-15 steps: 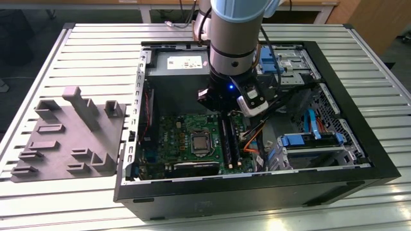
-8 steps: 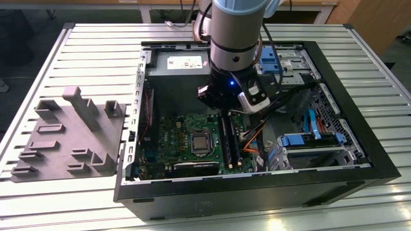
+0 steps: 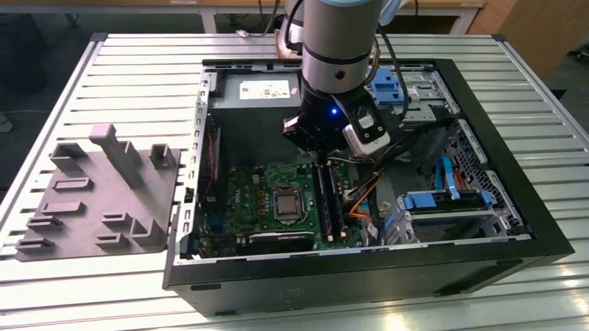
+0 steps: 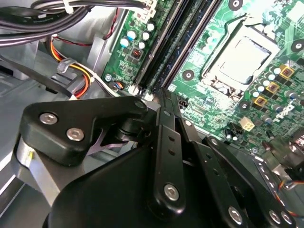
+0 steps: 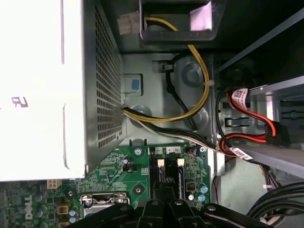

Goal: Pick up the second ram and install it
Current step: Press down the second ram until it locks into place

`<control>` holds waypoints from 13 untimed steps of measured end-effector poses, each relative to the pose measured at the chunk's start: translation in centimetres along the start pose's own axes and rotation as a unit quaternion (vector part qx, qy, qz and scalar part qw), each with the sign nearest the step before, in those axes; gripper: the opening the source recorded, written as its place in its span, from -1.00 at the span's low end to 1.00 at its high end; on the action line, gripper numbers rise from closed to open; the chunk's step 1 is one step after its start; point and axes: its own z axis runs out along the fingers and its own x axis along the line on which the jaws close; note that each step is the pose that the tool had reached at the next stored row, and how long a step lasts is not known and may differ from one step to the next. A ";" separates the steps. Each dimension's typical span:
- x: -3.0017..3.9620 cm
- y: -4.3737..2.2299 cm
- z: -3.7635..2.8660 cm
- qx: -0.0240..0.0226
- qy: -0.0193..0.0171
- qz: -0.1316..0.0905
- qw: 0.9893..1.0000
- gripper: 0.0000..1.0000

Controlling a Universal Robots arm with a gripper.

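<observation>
Now hovering low over flat green motherboard (image 3: 253, 200) with black metal gripper (image 4: 161, 95) pinched narrow, gripping nothing visible; tips at slot end, likely for pressing slim dark bluish-green memory stick (image 3: 336, 207) home.

This looks like a robotics lab or test workshop: an opened computer case (image 3: 368, 207) lies on its side on a ribbed aluminium-profile table (image 3: 138, 76), with a grey moulded fixture plate (image 3: 96, 193) just beside the case toward the exterior view's left. A robot arm (image 3: 336, 41) reaches down into the case over the green motherboard (image 3: 267, 200). Beyond the table stand what may be wooden benches (image 3: 230, 8), though they are barely seen.
</observation>
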 end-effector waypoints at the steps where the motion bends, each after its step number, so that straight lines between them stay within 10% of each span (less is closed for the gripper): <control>1: 0.00 0.00 0.00 0.000 0.000 0.000 1.000 -0.79; 13: -0.02 -0.38 -0.03 0.000 0.000 0.000 1.000 -0.79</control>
